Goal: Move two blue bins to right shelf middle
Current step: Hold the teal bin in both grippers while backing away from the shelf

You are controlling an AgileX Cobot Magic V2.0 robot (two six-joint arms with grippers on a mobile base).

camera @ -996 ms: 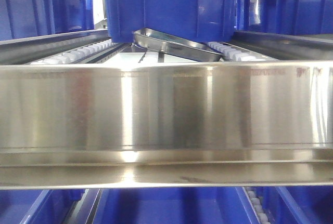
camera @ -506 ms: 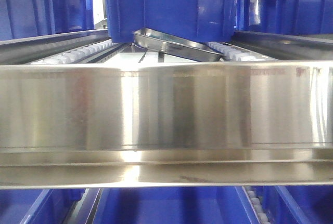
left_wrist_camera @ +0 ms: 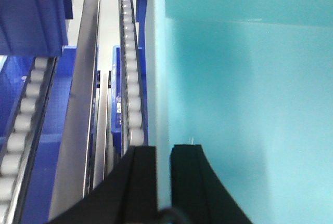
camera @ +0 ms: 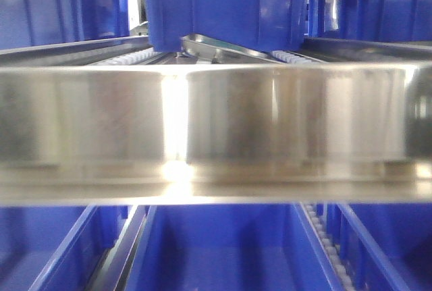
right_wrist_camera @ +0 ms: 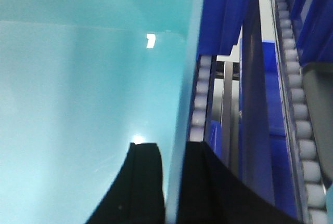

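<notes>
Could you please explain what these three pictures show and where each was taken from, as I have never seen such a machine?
This is a robot with two arms on a mobile base, and it carries three cameras. The front view looks straight at a shiny steel shelf. Beyond the shelf's tall lip stand dark blue bins and a tilted steel tray, and more blue bins sit below. The other two views come from cameras on the wrists, looking along the black jaws. The left jaws are shut on one wall of a pale turquoise bin, with a roller track beside it. The right jaws likewise grip a pale wall, seemingly the same bin's opposite side. So both arms appear to hold the bin together.
</notes>
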